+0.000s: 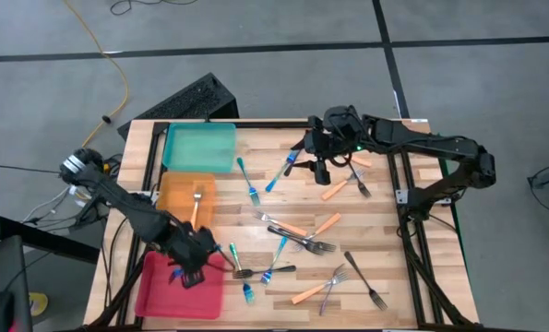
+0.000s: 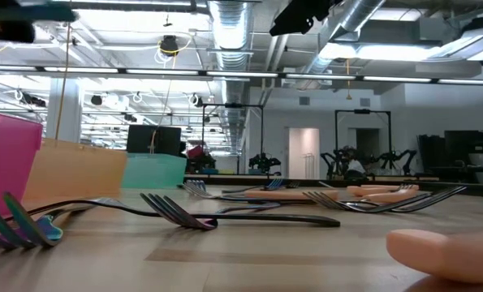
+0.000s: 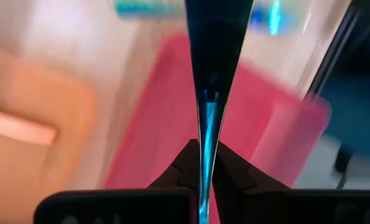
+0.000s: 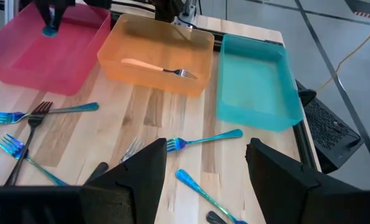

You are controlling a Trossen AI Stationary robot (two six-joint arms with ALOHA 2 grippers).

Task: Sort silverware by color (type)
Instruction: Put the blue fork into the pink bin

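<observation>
Blue, glossy and slim, a fork handle [image 3: 208, 118] is pinched between the pressed-together fingers of the left gripper [image 1: 189, 268]; its tines are hidden. Beneath that claw lies the smooth pink tray [image 1: 154, 293], blurred in the wrist view. Beside it, the translucent orange tray [image 4: 172, 53] holds one orange-handled fork [image 4: 157, 66]. Far across the wood table [image 1: 385, 231], the right gripper [image 1: 321, 171] hangs partly open above the scattered forks [image 1: 297, 235], the teal tray [image 4: 253, 87] beyond it.
</observation>
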